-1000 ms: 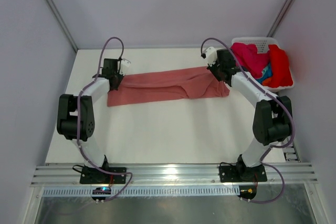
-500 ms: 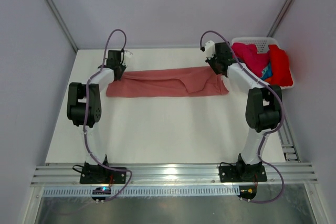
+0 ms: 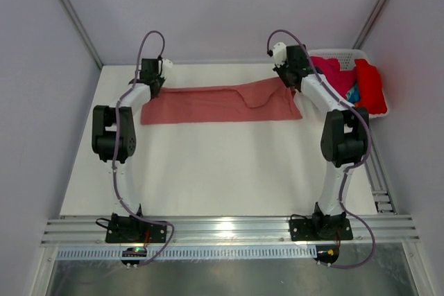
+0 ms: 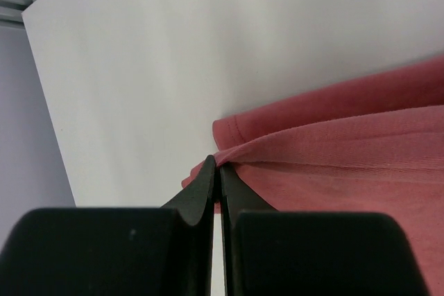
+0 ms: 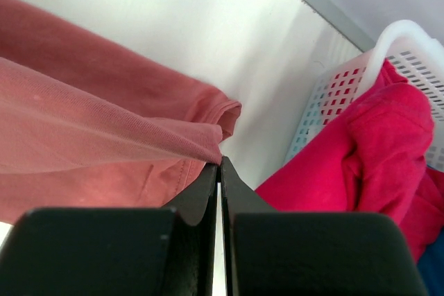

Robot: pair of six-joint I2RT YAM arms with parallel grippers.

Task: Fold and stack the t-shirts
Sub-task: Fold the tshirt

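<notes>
Both outstretched far, our left hand [image 4: 216,161] and right hand [image 5: 219,164] pinch the salmon t-shirt [image 3: 215,105]; from above its gripped corners are hidden.

You see the pink shirt [image 3: 215,105] stretched across the far side of the table [image 3: 222,171], left gripper [image 3: 154,88] at its left end, right gripper [image 3: 290,82] at its right end, beside the basket [image 3: 333,52].
</notes>
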